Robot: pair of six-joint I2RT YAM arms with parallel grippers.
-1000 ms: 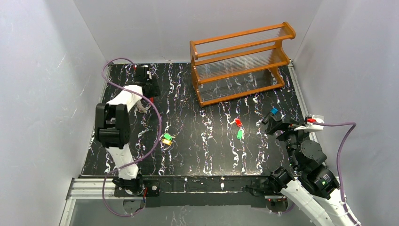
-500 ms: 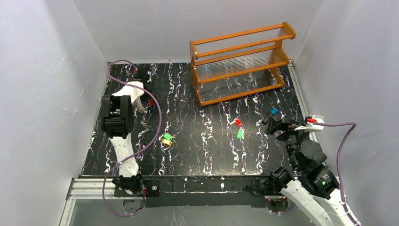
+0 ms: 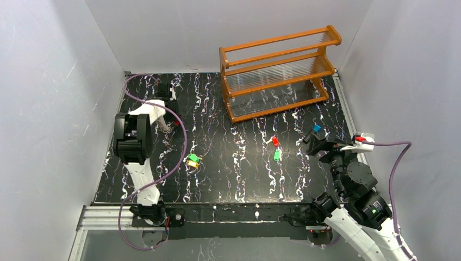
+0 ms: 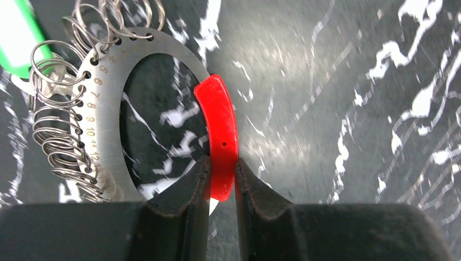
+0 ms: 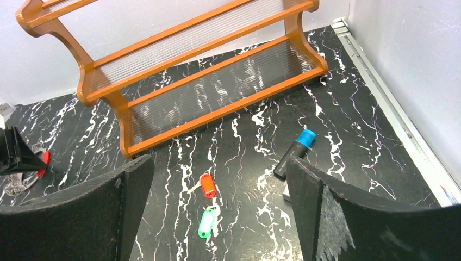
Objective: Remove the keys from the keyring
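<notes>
**Left wrist view: pincer nipped onto the ring's red piece**

Left wrist camera shows the left pincer (image 4: pixel 221 168) closed on the red segment (image 4: pixel 219 114) of the keyring (image 4: pixel 141 51). One pad sits inside the arc and one outside, biting near the segment's lower end. The keyring lies flat on the counter (image 4: pixel 337 109) and spreads up and to the left from the pincer. Wire loops (image 4: pixel 57 141) crowd its far side, and a green key (image 4: pixel 16 38) hangs among them, opposite the grip. In the top view all this sits near the counter's far left corner, mostly hidden under the arm.

The step in hand looks like working the red segment free so the ring opens. Because the bite is at one end of the segment, a sideways tug could twist it out of the pads. A slow pull along the line of the arc, kept low to the counter, seems safest. If the whole ring starts to drag, it is better to stop than to pull harder.

Nothing braces the ring. The right pincer (image 5: pixel 218 162) stands wide open and empty by the right edge, well apart from it.

Four keys lie loose on the counter: a green and yellow pair (image 3: pixel 192 160) left of centre, and a red key (image 3: pixel 275 141) and another green one (image 3: pixel 277 155) right of centre.
</notes>
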